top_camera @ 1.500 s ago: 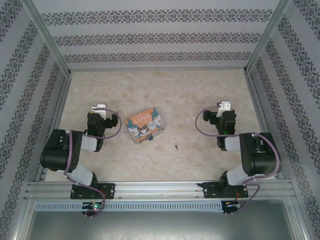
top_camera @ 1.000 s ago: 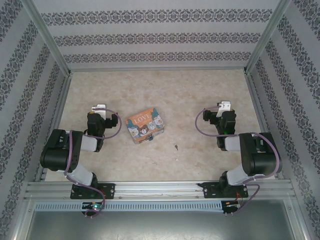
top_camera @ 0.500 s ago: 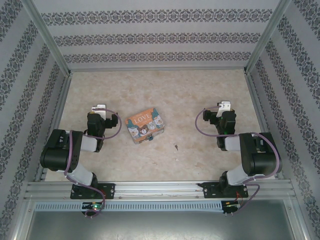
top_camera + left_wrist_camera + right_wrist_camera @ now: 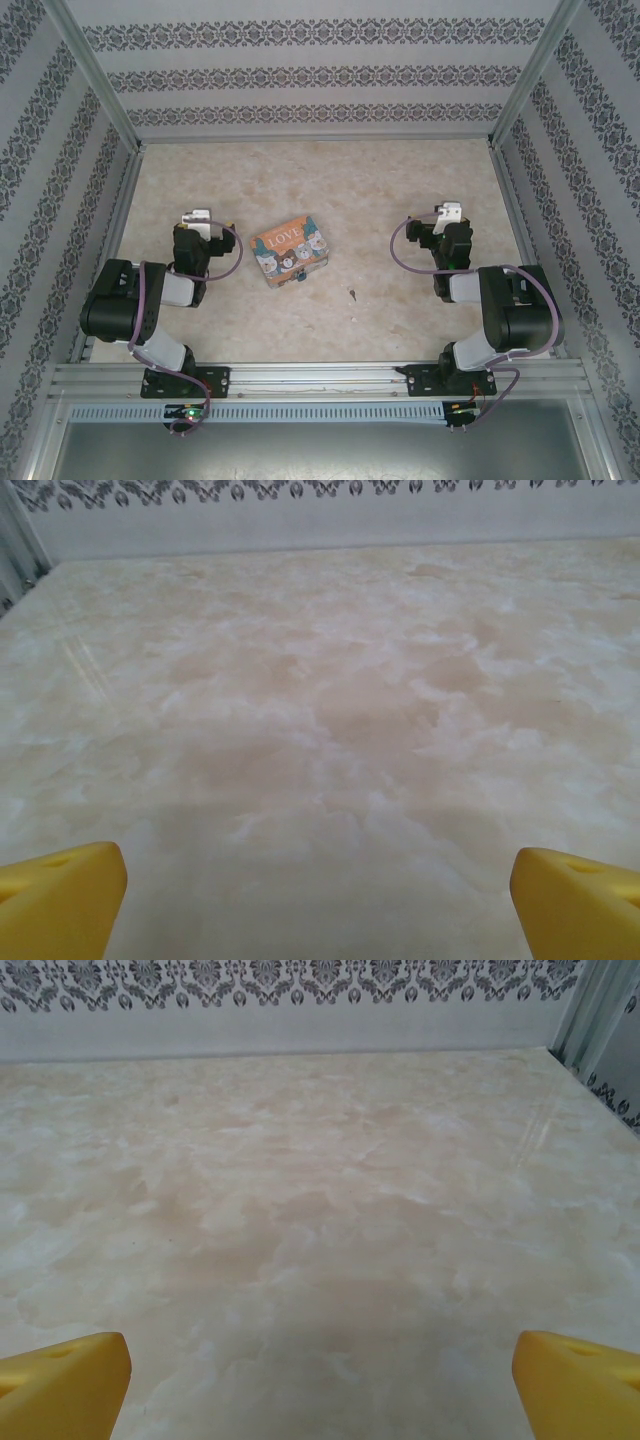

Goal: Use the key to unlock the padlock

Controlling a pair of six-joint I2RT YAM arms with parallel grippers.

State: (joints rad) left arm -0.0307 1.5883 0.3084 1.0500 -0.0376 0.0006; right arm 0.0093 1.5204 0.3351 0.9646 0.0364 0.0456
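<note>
The padlock [image 4: 300,280] sits at the tin's [image 4: 290,250] near corner, well right of my left gripper [image 4: 320,905], the key [image 4: 352,293] lying well left of the right gripper [image 4: 320,1385]; both jaws apart and empty, so I judge nothing started.

The left arm [image 4: 128,300] is sitting folded low over its base, its elbow bent back and the left gripper [image 4: 196,217] pointing away toward the far side. The right arm [image 4: 512,305] is mirroring that pose, with the right gripper [image 4: 449,212] also pointing forward. Both grippers are holding their yellow fingertips [image 4: 60,900] spread wide apart, gripping nothing.
</note>
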